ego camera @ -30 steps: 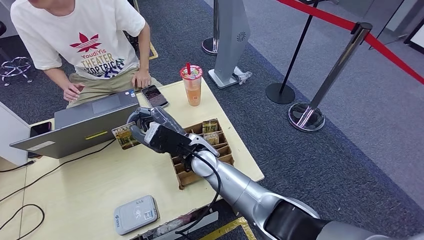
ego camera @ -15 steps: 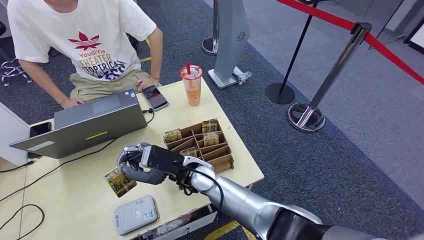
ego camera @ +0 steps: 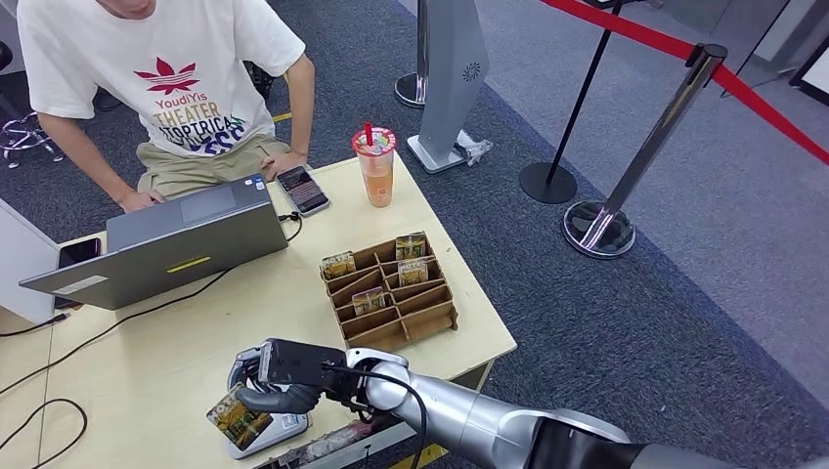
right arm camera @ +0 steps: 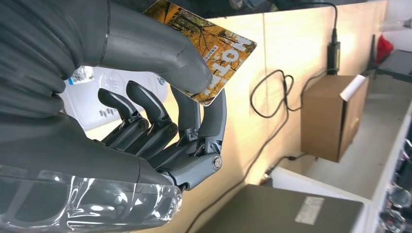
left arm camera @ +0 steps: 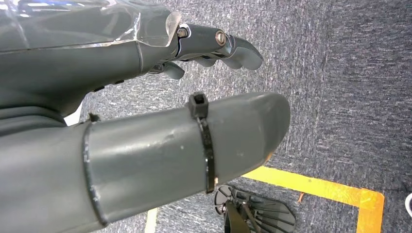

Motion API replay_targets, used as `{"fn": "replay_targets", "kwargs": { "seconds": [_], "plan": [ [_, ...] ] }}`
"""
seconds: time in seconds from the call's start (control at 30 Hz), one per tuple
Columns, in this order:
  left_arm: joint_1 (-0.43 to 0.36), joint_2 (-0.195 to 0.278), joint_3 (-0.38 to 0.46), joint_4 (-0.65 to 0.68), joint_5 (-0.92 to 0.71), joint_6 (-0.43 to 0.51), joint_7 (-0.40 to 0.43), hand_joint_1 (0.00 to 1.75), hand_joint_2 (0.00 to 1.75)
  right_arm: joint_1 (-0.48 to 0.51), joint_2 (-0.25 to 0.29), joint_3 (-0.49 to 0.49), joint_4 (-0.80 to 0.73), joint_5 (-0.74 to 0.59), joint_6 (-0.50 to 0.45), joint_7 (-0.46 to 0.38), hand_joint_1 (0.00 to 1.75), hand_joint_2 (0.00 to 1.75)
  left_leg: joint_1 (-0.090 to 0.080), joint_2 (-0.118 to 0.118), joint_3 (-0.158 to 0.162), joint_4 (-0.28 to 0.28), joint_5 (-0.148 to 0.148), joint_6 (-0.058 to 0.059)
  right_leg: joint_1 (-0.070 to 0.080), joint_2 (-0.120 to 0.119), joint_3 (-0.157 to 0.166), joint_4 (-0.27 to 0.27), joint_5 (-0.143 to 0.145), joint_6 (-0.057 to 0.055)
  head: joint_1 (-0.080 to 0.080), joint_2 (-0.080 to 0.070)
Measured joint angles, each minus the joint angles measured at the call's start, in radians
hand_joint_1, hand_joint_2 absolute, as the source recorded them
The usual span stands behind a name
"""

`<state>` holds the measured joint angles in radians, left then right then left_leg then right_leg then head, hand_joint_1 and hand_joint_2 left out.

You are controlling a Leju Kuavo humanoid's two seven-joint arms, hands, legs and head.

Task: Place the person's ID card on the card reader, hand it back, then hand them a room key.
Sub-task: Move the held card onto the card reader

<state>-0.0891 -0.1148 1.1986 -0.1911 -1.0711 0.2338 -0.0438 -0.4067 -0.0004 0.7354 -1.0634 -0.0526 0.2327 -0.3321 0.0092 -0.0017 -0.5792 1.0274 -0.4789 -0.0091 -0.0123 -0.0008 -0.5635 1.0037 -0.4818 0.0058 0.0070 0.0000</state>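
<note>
The thin autumn-leaf printed card is pinched by thumb & fingertips of the right hand, held tilted just over the flat grey card reader at the near edge of the pale wooden table. The left hand hangs released, nothing held. Risk, judged: with so small a pinch the card could slip or land askew, off the reader; read on the card, partly, "HOT"; on the person's white T-shirt, "YoudiYis THEATER".

The right robot hand pinches a card between thumb and fingers at upper centre, over the white reader on the bench.
</note>
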Motion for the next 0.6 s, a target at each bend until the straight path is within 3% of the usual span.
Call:
{"fn": "replay_targets", "kwargs": {
  "seconds": [0.6],
  "plan": [
    [0.0, 0.0, 0.0, 0.0, -0.005, 0.006, 0.007, 0.0, 0.0, -0.087, 0.027, 0.034, 0.236, -0.042, -0.058, 0.0, 1.75, 1.75, 0.0, 0.0, 0.0, 0.0, 0.0, 0.0, 0.0, 0.0, 0.0, 0.0, 0.0, 0.0, 0.0, 0.0]
  ]
}}
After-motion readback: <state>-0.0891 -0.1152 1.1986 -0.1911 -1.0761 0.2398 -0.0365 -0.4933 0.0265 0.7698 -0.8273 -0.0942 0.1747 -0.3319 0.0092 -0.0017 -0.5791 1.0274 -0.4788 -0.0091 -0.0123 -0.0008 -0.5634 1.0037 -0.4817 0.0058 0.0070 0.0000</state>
